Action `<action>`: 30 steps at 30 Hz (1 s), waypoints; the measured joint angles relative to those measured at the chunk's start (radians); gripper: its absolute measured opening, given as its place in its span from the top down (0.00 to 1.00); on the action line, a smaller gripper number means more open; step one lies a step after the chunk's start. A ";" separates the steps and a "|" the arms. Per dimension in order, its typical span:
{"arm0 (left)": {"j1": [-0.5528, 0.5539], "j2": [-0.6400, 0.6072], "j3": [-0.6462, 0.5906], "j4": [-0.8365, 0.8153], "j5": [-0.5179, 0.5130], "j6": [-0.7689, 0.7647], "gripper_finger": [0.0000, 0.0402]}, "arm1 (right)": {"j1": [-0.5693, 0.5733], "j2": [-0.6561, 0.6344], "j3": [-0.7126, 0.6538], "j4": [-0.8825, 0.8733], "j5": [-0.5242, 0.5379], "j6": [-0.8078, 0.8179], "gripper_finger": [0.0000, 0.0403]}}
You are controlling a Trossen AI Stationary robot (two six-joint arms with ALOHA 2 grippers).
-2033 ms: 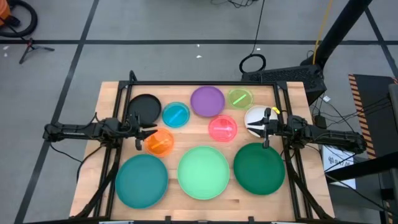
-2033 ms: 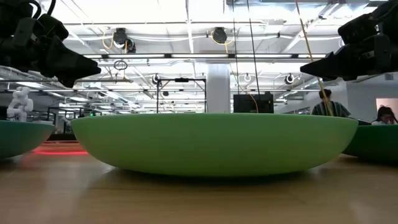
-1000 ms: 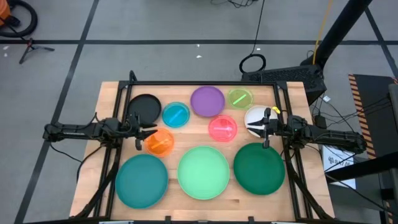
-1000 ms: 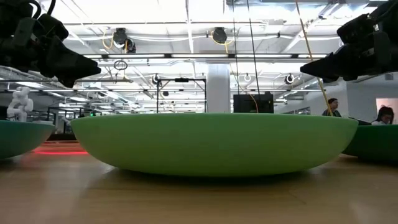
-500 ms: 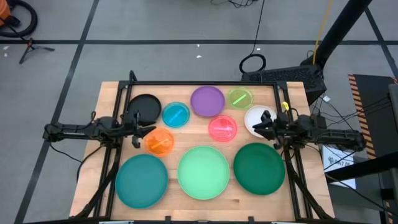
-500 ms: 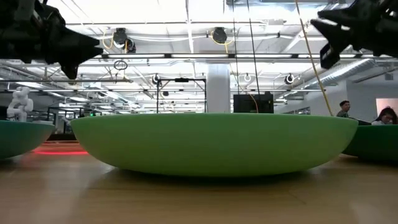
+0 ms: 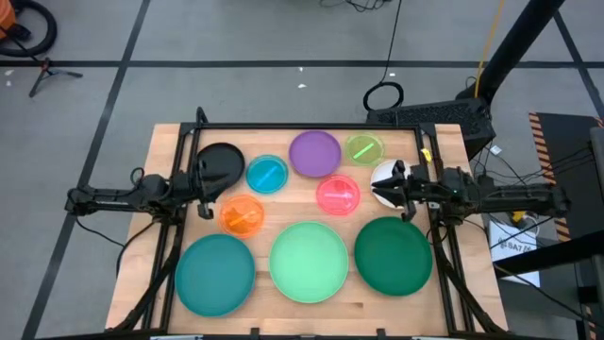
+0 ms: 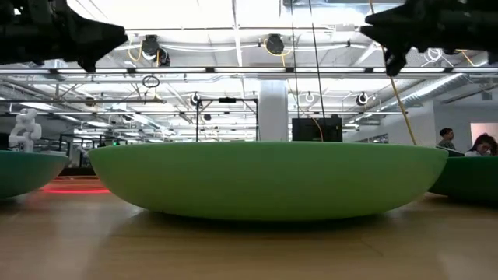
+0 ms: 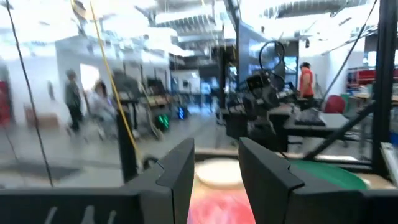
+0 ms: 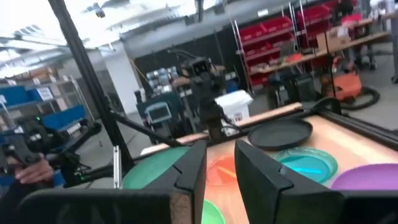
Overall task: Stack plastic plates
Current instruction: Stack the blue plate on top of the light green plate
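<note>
Wooden tabletop point(image 7: 170, 142) from above: teal plate point(image 7: 215, 274), mint plate point(image 7: 309, 261) and dark green plate point(image 7: 394, 255) line the near edge, with the black plate point(image 7: 221, 161), blue plate point(image 7: 267, 174), purple plate point(image 7: 314, 152), lime plate point(image 7: 364, 148), pink plate point(image 7: 337, 195), orange plate point(image 7: 243, 216) and white plate point(image 7: 382, 176) behind; the left gripper point(image 7: 203, 196) hangs between black and orange, the right gripper point(image 7: 401, 189) over the white plate. At table height the mint plate's wall fills the middle and both arms stretch level overhead. Each wrist view shows parted fingers point(image 9: 177, 174) point(image 10: 191, 167) holding nothing; no writing is readable.
</note>
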 joint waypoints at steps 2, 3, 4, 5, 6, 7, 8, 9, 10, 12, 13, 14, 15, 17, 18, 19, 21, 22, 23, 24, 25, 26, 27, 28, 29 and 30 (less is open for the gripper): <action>0.000 0.000 0.001 0.012 -0.001 0.043 0.67 | 0.000 0.080 0.047 -0.001 0.000 -0.002 0.81; 0.000 0.000 0.001 0.012 -0.001 0.051 0.67 | 0.000 0.119 0.072 -0.002 0.000 -0.005 0.81; 0.000 0.000 0.001 0.013 -0.005 0.054 0.67 | 0.000 0.161 0.099 -0.002 0.000 -0.011 0.81; 0.000 0.000 0.001 0.014 -0.007 0.054 0.67 | 0.000 0.201 0.125 -0.002 0.000 -0.016 0.81; 0.000 0.000 0.001 0.018 -0.008 0.055 0.67 | 0.000 0.244 0.154 -0.003 0.000 -0.025 0.81; 0.000 0.000 0.001 0.022 -0.008 0.056 0.67 | 0.000 0.283 0.183 -0.006 -0.001 -0.030 0.81; 0.000 0.000 0.001 0.028 -0.008 0.056 0.67 | 0.000 0.323 0.213 -0.008 -0.002 -0.034 0.81; 0.000 0.000 0.001 0.035 -0.009 0.056 0.67 | 0.000 0.364 0.243 -0.011 -0.003 -0.037 0.81; 0.000 0.000 0.001 0.045 -0.014 0.052 0.67 | 0.000 0.401 0.270 -0.015 -0.003 -0.038 0.81; 0.000 0.000 0.001 0.058 -0.024 0.045 0.67 | 0.000 0.479 0.321 -0.022 -0.004 -0.041 0.81; 0.000 0.000 0.001 0.059 -0.027 0.045 0.67 | 0.000 0.517 0.348 -0.022 -0.004 -0.041 0.81; 0.000 0.000 0.001 0.062 -0.029 0.045 0.67 | 0.000 0.552 0.373 -0.021 -0.004 -0.041 0.81; 0.000 0.000 0.001 0.065 -0.033 0.043 0.67 | 0.003 0.588 0.397 -0.021 -0.005 -0.041 0.81; 0.000 0.000 0.001 0.067 -0.034 0.046 0.67 | 0.013 0.655 0.447 -0.018 -0.005 -0.052 0.81; 0.000 0.000 0.001 0.067 -0.034 0.046 0.67 | 0.022 0.688 0.471 -0.019 -0.005 -0.060 0.81; 0.000 0.000 0.001 0.067 -0.034 0.047 0.67 | 0.031 0.719 0.496 -0.019 -0.006 -0.069 0.81; 0.000 0.000 0.001 0.068 -0.023 0.055 0.67 | 0.051 0.779 0.548 -0.018 -0.006 -0.085 0.81; 0.000 0.000 0.001 0.068 -0.003 0.064 0.67 | 0.061 0.808 0.575 -0.017 -0.006 -0.090 0.81; 0.000 0.000 0.001 0.070 0.022 0.070 0.67 | 0.071 0.836 0.602 -0.017 -0.007 -0.093 0.81; 0.000 0.000 0.001 0.071 0.045 0.070 0.67 | 0.081 0.864 0.629 -0.016 -0.007 -0.099 0.81; 0.000 0.000 0.001 0.072 0.066 0.069 0.67 | 0.092 0.892 0.655 -0.015 -0.006 -0.108 0.81; 0.000 0.000 0.001 0.072 0.087 0.067 0.67 | 0.102 0.917 0.678 -0.016 -0.006 -0.116 0.81; 0.000 0.000 0.001 0.072 0.105 0.060 0.67 | 0.112 0.944 0.702 -0.016 -0.005 -0.126 0.81; 0.000 0.000 0.001 0.071 0.121 0.043 0.67 | 0.121 0.970 0.726 -0.016 -0.005 -0.134 0.81; 0.000 0.000 0.001 0.072 0.136 0.019 0.67 | 0.130 0.994 0.750 -0.016 -0.005 -0.141 0.81; -0.001 0.000 0.001 0.072 0.152 -0.012 0.67 | 0.139 1.019 0.773 -0.016 -0.004 -0.145 0.81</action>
